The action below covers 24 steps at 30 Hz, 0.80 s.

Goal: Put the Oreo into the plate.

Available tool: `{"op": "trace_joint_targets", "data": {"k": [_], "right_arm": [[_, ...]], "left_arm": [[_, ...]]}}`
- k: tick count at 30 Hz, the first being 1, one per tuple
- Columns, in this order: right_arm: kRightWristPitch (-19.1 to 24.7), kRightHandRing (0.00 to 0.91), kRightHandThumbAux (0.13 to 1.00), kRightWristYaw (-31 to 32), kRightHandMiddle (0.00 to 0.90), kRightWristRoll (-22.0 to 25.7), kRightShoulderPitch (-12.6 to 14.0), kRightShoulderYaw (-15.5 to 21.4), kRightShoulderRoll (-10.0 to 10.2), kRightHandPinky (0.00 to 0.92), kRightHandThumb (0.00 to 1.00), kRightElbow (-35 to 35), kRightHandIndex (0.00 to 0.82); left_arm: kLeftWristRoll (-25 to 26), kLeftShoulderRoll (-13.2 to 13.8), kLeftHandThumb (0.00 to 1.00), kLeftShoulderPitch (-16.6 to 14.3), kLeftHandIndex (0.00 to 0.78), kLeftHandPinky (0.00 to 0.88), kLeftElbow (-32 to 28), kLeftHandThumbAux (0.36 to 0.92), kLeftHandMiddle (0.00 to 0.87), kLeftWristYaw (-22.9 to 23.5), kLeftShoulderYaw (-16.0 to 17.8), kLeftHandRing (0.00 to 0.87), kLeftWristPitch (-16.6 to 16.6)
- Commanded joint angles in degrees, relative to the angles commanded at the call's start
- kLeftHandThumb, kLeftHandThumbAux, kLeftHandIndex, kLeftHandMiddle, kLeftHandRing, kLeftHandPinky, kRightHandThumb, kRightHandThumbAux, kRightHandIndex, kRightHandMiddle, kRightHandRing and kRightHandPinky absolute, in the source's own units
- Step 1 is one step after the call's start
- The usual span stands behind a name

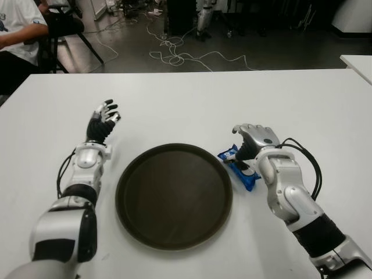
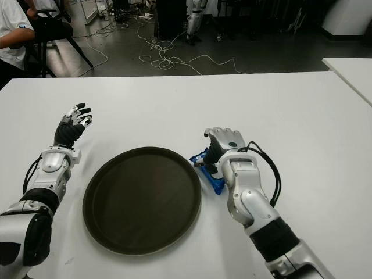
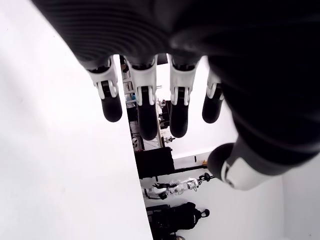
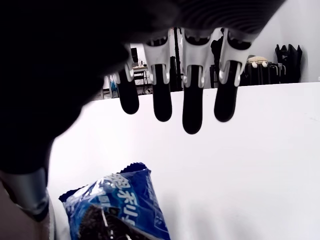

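The blue Oreo packet (image 1: 249,180) lies on the white table (image 1: 192,104), just off the right rim of the round dark plate (image 1: 174,197). My right hand (image 1: 243,152) hovers right over the packet, palm down and covering its middle. In the right wrist view the packet (image 4: 117,207) shows below the palm, the four fingers (image 4: 192,107) reach out past it, and the thumb is beside it; nothing is gripped. My left hand (image 1: 104,119) shows left of the plate with its fingers spread and nothing in it. The plate holds nothing.
A seated person (image 1: 17,35) is beyond the table's far left corner. Cables (image 1: 180,55) trail over the floor behind the table. The corner of another white table (image 1: 357,61) shows at the far right.
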<state>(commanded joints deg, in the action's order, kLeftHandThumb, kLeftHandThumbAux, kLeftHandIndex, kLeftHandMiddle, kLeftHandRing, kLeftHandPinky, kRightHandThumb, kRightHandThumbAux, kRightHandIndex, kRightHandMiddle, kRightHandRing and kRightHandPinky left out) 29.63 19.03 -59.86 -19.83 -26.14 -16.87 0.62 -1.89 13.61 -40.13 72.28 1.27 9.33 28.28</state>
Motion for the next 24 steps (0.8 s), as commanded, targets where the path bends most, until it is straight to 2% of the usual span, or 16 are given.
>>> {"op": "trace_joint_targets", "data": {"k": [12, 24], "right_arm": [[-0.89, 0.294, 0.625, -1.15, 0.258, -0.37, 0.12, -0.32, -0.85, 0.326, 0.0, 0.09, 0.242], [-0.88, 0.278, 0.638, -2.41, 0.252, 0.81, 1.05, 0.99, -0.31, 0.296, 0.0, -1.59, 0.241]], "left_arm": [[0.21, 0.11, 0.0, -0.07, 0.141, 0.101, 0.13, 0.646, 0.187, 0.29, 0.1, 0.144, -0.12], [0.19, 0.13, 0.0, -0.14, 0.135, 0.09, 0.06, 0.664, 0.176, 0.01, 0.03, 0.133, -0.23]]}}
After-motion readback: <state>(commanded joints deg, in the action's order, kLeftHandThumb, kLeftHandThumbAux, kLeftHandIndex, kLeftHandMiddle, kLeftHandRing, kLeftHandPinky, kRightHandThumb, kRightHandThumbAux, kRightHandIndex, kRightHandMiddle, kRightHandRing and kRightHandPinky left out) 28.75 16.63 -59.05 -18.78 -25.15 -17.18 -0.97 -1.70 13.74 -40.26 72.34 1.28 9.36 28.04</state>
